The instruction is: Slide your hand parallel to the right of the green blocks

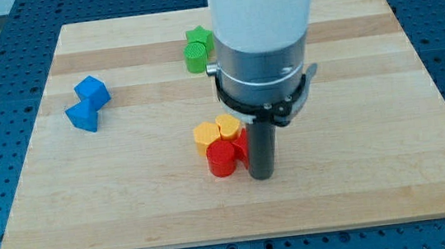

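Nearest the view's bottom, my tip (261, 175) stands upright on the wooden board (376, 166), touching the red blocks (224, 156) beside the yellow blocks (216, 131). Both green blocks (197, 51) sit near the view's top, blue blocks (88, 103) left.
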